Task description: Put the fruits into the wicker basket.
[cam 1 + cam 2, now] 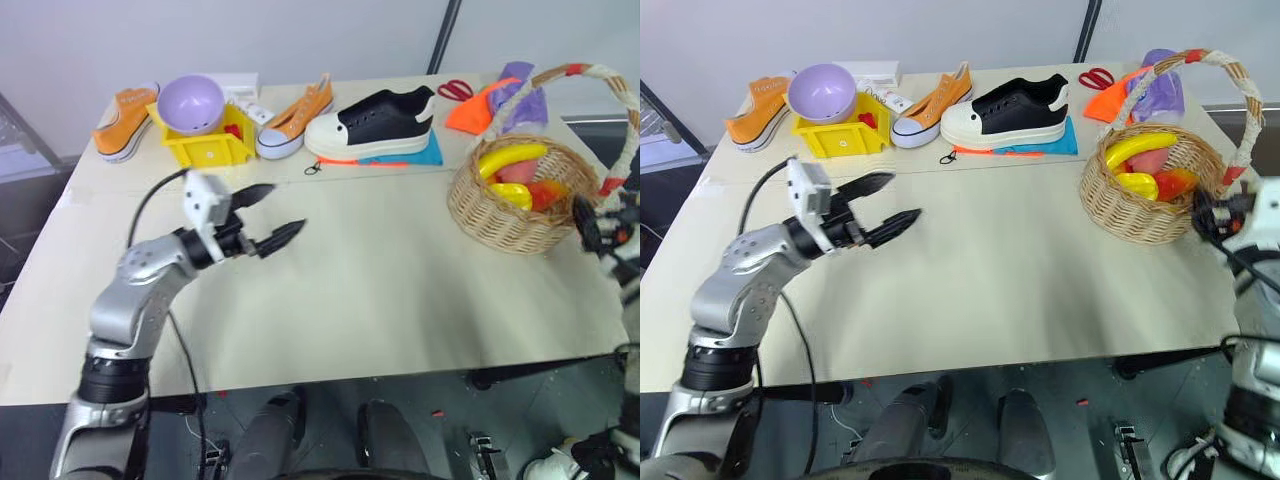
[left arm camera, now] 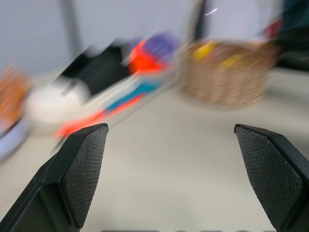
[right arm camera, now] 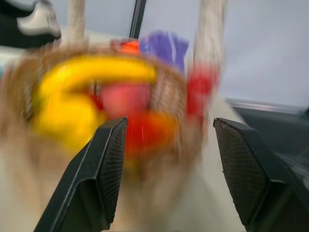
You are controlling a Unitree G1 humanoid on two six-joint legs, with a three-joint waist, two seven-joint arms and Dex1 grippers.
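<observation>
The wicker basket (image 1: 500, 225) stands on the right side of the table, its tall handle (image 1: 630, 110) wrapped in white and red. In it lie a banana (image 1: 512, 158), a yellow fruit (image 1: 510, 194), a pink peach (image 1: 516, 173) and a red-orange mango (image 1: 546, 192). My right gripper (image 1: 1202, 213) hovers just outside the basket's right rim. The right wrist view shows its fingers (image 3: 108, 159) open and empty, with the basket beyond them. My left gripper (image 1: 285, 207) is over the table's left middle, open wide and empty, pointing toward the basket.
Along the back edge sit two orange sneakers (image 1: 125, 120) (image 1: 293, 118), a yellow bin (image 1: 210, 150) holding a purple bowl (image 1: 190, 103), and a black-and-white shoe (image 1: 375, 122) on a blue cloth. Red scissors (image 1: 457, 90) and orange and purple cloths (image 1: 500, 100) lie behind the basket.
</observation>
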